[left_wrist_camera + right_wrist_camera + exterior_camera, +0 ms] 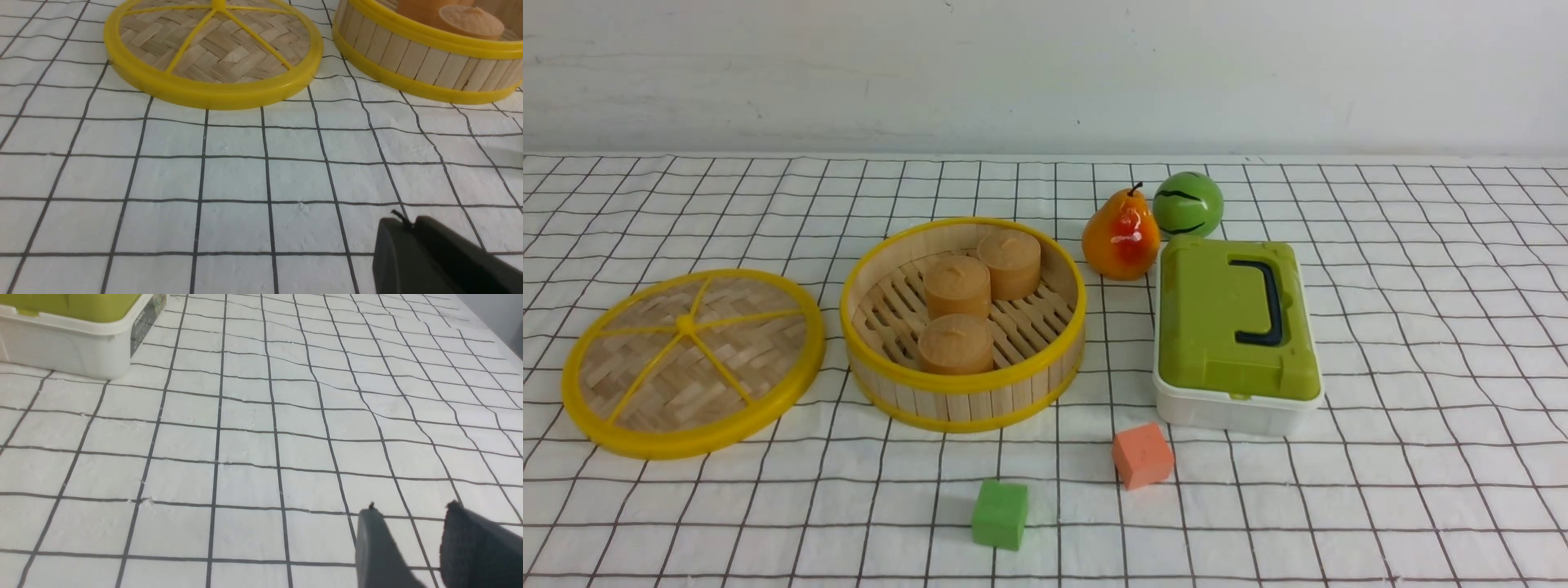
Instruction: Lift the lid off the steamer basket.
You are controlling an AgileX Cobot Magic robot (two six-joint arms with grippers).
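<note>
Nearest the camera in the front view, a green cube (1000,514) is seen on the checked cloth (1380,490) covering the worktop, with an orange cube (1143,455) just behind it and to the right. Neither arm is caught in that view.

The left gripper (412,226) is picked up only by its own wrist camera, low over bare cloth; its jaws are brought together, with only a thin seam between the dark fingers (392,253), and nothing is held. The right gripper (408,522) is shown by its wrist camera over open cloth as well, its jaws set apart with a clear gap, and nothing is gripped between them.

Further back, the lid (693,362) is found lying flat on the cloth, off the steamer basket (964,394) and just to its left, the two rims close but not touching. The basket is left uncovered, and three tan round buns (956,344) are seen inside on its slatted floor.

To the right of the basket, a white box with a green top (1237,333) and dark handle is placed. Behind it, a pear (1121,237) and a green striped ball (1187,204) are set side by side, farthest back.
</note>
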